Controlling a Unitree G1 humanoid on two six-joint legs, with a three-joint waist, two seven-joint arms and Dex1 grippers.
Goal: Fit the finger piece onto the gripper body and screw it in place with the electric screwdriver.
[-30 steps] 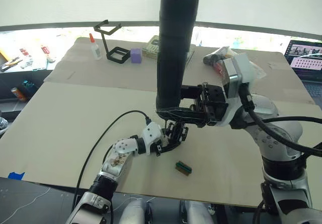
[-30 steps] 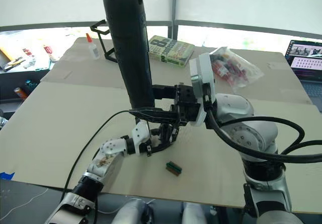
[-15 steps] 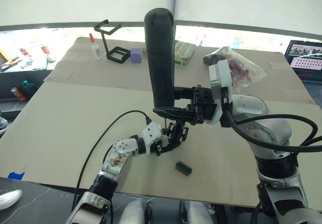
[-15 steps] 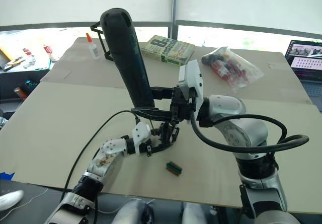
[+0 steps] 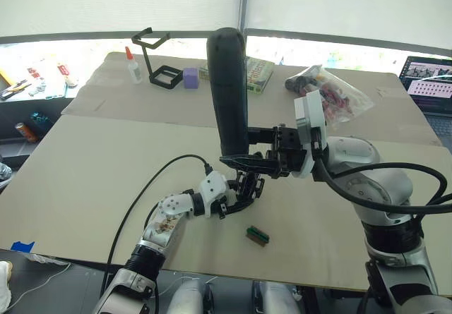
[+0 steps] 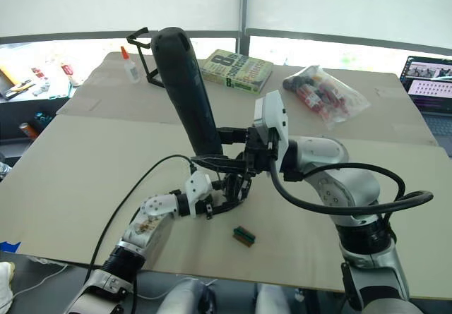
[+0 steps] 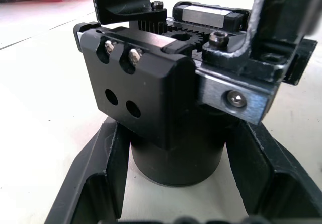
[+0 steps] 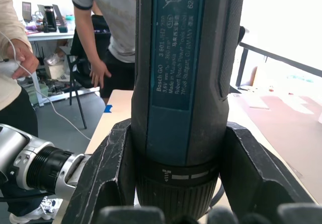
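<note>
Above the gripper body [image 5: 245,187], my right gripper [image 5: 248,161] is clamped on the electric screwdriver [image 5: 230,92], one finger on each side of its lower collar. The screwdriver stands almost upright, with the rounded end on top and leaning a little to my left. Its tip points down at the body; I cannot tell if the bit touches a screw.

My left gripper [image 7: 173,194] is closed on the round base of the body, a finger [image 7: 98,183] on each side, and the body stands on the table [image 5: 99,159]. On top of the body I see two screw heads in the black block and a toothed rack behind them. A black piece rises from the top of the body, but I cannot tell if this is the finger piece.

Just beside the body, on the side nearer to me, a small green-and-brown block [image 5: 258,235] lies flat on the table. Far behind the body, at the back of the table, are a glue bottle [image 5: 133,66], a wire stand [image 5: 157,60], a purple cube [image 5: 191,78], a book [image 6: 236,70] and a plastic bag [image 5: 329,92] with red things inside. A laptop [image 5: 429,77] is at the far right of the body.

In the right wrist view, two people [image 8: 103,27] stand behind the screwdriver.
</note>
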